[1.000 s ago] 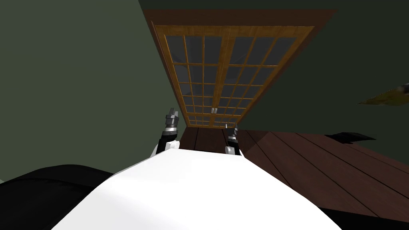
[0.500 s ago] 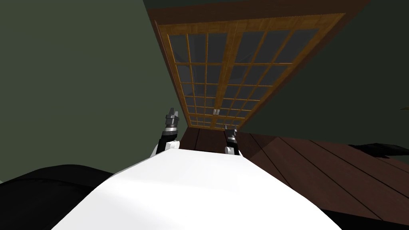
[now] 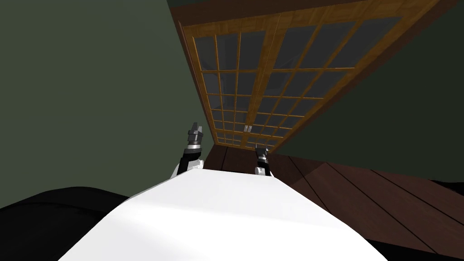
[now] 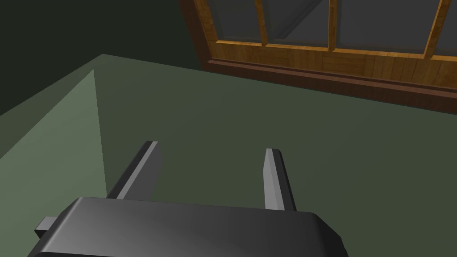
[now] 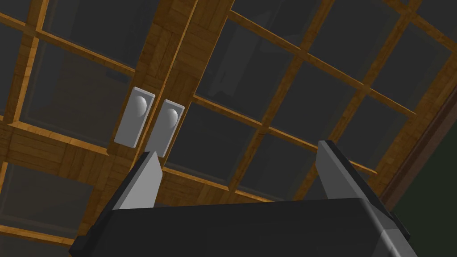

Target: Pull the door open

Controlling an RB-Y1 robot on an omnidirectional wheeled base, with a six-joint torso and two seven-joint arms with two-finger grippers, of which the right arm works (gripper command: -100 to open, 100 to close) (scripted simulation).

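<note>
Compared with a second ago, the head camera sits closer: the double wooden door with gridded glass panes (image 3: pixel 272 86) looms larger and runs off the picture's top edge. It is shut, straight ahead, set in a dark brown frame (image 3: pixel 181 54). Two grey plate handles with round knobs (image 5: pixel 149 119) flank the centre seam. The right gripper (image 5: pixel 238 149) points at the door, fingers apart, handles beyond one fingertip. The left gripper (image 4: pixel 212 147), fingers apart, faces the dark green wall (image 4: pixel 290 129) beside the frame. Dark brown plank floor (image 3: pixel 362 181) lies below.

The door (image 3: pixel 264 81) — grained wood, dull glass panes; floor (image 3: pixel 344 190) — dark planks.
</note>
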